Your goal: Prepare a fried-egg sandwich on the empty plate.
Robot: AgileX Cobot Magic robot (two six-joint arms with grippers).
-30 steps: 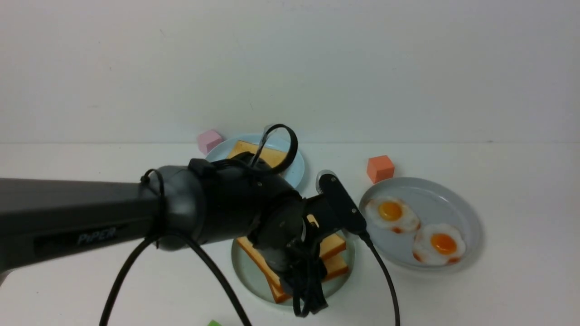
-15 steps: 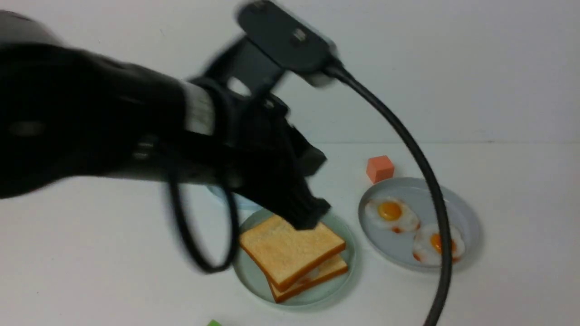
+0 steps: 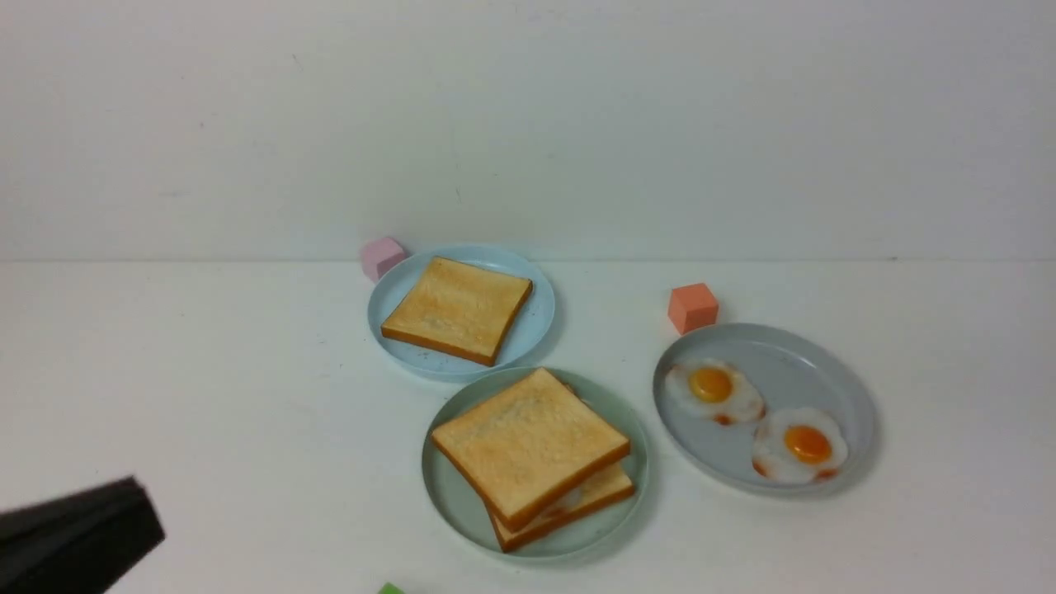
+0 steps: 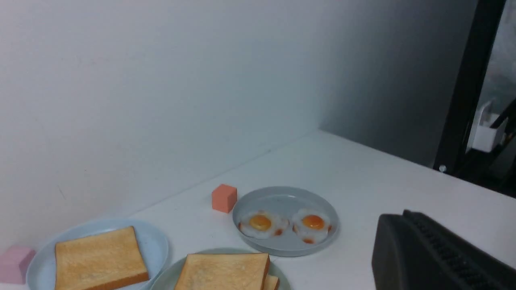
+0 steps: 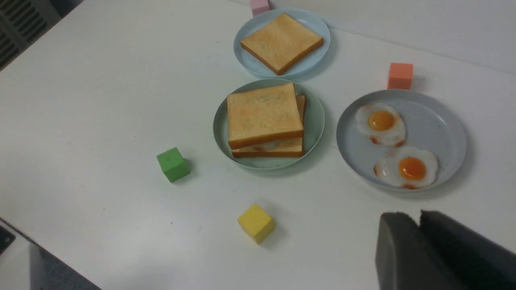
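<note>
The fried-egg sandwich (image 3: 536,454) looks finished. It sits on the mint-green plate (image 3: 450,503) near the middle of the tabletop (image 3: 206,371), just nearer than the light blue plate (image 3: 536,318) and left of the grey plate (image 3: 792,363). The top slice (image 5: 262,112) lies flat on the lower slice (image 5: 278,151) but is twisted a little, so the lower one pokes out on the right and near sides. As I judge it, nothing is left but perhaps squaring the stack.

Both hands are clear of the food. The left hand (image 4: 403,225) has its fingers pressed together and holds nothing. The right hand (image 5: 419,225) is narrow, drawn to a thin seam, and also empty. It hangs over the near right of the tabletop.

The egg (image 5: 264,146) inside shows only as a sliver of glossy white with a reddish fleck between the crusts, so whether it lies centred cannot be told. A spare toast (image 3: 458,309) rests on the blue plate and two fried eggs (image 3: 714,388) on the grey one.

The dark shape (image 3: 74,536) at the near left corner of the front view is cut off; it is the tip of the left hand's closed fingers. The green cube (image 5: 172,164) is clipped at that view's near edge, and the yellow cube (image 5: 256,222) shows only from the right wrist. The pink cube (image 3: 381,256) is partly hidden behind the blue plate's far left rim. The orange cube (image 3: 691,307) stands just beyond the grey plate.
</note>
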